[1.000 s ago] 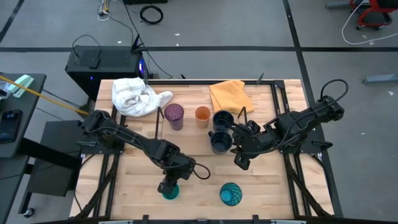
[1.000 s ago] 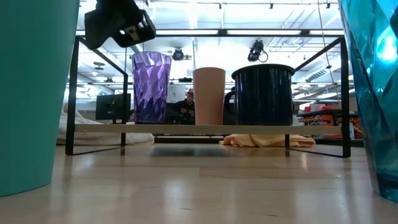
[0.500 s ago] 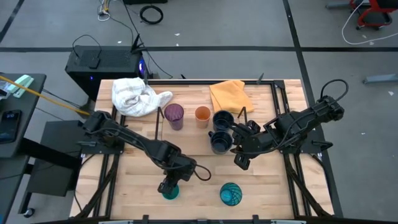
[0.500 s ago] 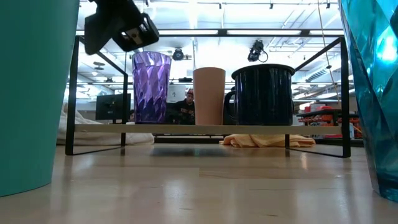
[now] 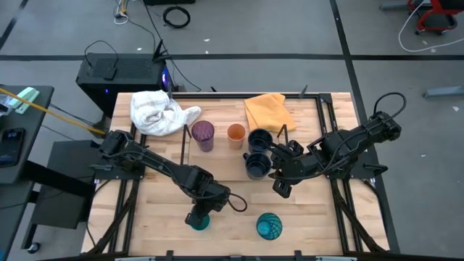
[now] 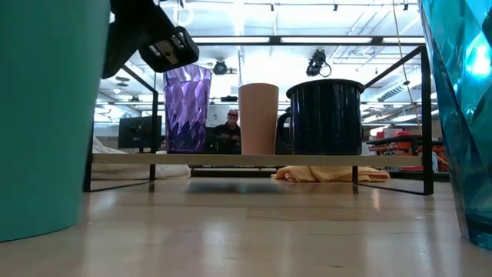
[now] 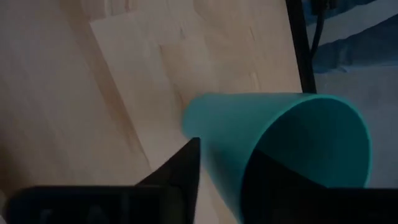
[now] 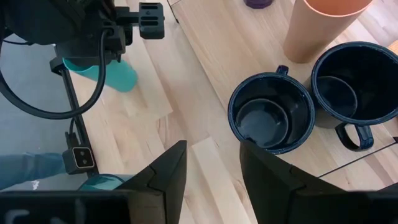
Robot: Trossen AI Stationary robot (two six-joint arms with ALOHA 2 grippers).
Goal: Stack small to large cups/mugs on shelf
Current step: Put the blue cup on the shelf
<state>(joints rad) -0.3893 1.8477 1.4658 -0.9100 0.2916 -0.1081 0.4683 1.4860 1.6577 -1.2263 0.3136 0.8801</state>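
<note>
Risk: small teal cup (image 5: 198, 222) tipping at the near edge.
Left gripper (image 7: 221, 180) pinches only its rim; slip topples it. Right gripper (image 8: 211, 171) spread, empty.

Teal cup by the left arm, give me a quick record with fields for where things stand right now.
small teal cup: front of the table, left gripper at it, one finger inside the rim
left jaws: around the cup wall, grip unclear
right gripper: open, beside the navy mugs
shelf: carries purple tumbler, orange cup, a navy mug
patterned teal cup: front of the table, untouched
</note>
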